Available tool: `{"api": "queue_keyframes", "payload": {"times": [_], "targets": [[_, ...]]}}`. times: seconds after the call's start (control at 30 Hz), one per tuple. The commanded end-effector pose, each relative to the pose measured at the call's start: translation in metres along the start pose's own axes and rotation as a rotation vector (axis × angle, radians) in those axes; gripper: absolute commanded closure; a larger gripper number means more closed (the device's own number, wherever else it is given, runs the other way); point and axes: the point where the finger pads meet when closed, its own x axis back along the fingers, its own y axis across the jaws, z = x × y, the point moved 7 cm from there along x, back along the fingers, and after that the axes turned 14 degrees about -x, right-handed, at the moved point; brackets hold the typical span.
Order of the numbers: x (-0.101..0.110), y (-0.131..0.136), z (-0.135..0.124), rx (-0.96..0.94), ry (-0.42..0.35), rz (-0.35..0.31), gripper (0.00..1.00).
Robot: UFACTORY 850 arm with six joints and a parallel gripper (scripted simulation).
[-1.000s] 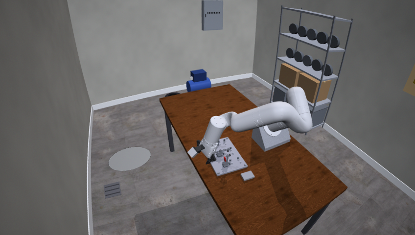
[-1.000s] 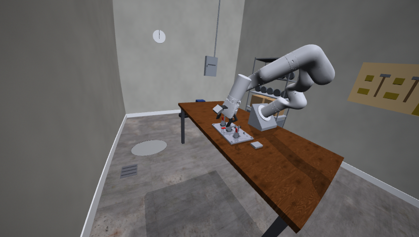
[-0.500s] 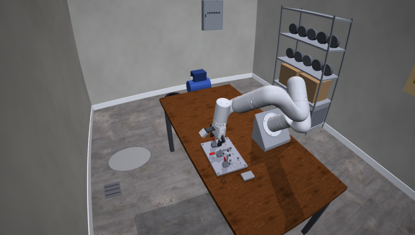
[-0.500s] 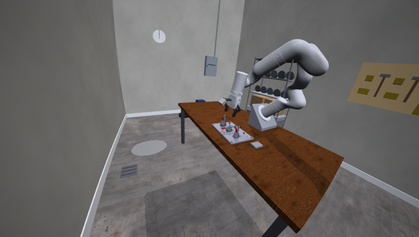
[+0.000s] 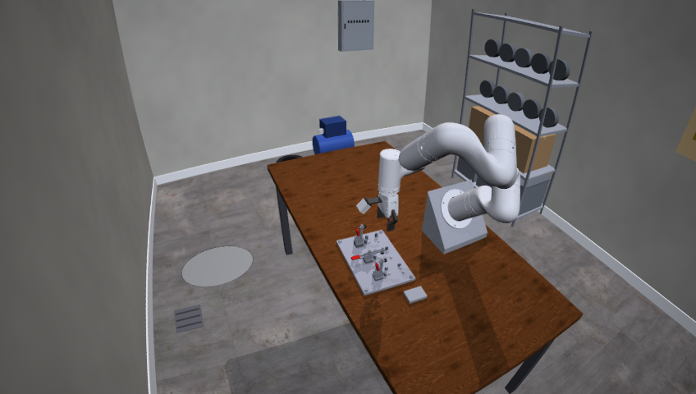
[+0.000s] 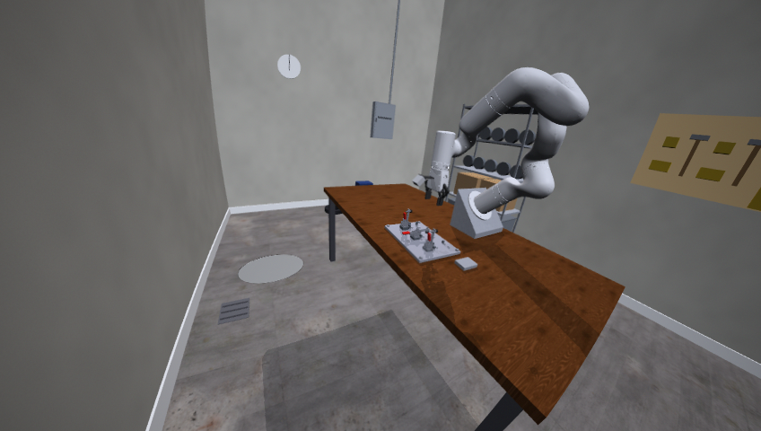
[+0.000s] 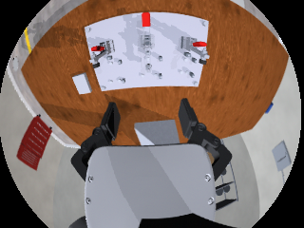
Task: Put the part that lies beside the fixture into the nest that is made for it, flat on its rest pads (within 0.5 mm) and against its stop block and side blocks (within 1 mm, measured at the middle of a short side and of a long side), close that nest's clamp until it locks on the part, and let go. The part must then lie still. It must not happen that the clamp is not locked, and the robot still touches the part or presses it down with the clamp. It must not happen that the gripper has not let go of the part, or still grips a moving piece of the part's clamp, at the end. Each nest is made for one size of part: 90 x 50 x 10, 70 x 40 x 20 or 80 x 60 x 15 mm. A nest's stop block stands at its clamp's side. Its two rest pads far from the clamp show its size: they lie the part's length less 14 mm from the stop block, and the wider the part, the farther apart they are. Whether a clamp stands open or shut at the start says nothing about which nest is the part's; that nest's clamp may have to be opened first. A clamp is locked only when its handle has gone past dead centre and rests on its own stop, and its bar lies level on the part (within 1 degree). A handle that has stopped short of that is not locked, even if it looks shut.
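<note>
A grey fixture plate (image 5: 371, 287) (image 6: 427, 259) (image 7: 127, 26) lies on the wooden table (image 5: 464, 312) and carries three nests, each with a red-handled clamp. The far clamp (image 5: 360, 230) and the near clamp (image 5: 377, 266) have their handles standing up. The middle clamp (image 5: 355, 256) has its handle lying flat. The part, a flat grey block (image 5: 414, 295) (image 6: 466, 262) (image 7: 82, 83), lies on the table beside the plate's near end. My gripper (image 5: 391, 223) (image 6: 434, 198) (image 7: 148, 107) is open and empty. It hangs above the table just behind the plate's far end, well away from the part.
The arm's grey wedge-shaped base (image 5: 454, 224) (image 6: 475, 218) stands on the table to the right of the plate. A shelf rack (image 5: 527, 97) stands behind it. A blue motor (image 5: 332, 134) sits on the floor past the table's far end.
</note>
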Motion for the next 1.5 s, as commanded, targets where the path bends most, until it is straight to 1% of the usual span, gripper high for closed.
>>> {"api": "queue_keyframes", "payload": {"times": [0.0,0.47,0.5,1.47], "targets": [[0.0022,0.0057,-0.0082,-0.011,-0.003,0.009,0.00],[0.0022,0.0057,-0.0082,-0.011,-0.003,0.009,0.00],[0.0022,0.0057,-0.0082,-0.011,-0.003,0.009,1.00],[0.0022,0.0057,-0.0082,-0.011,-0.003,0.009,1.00]]}}
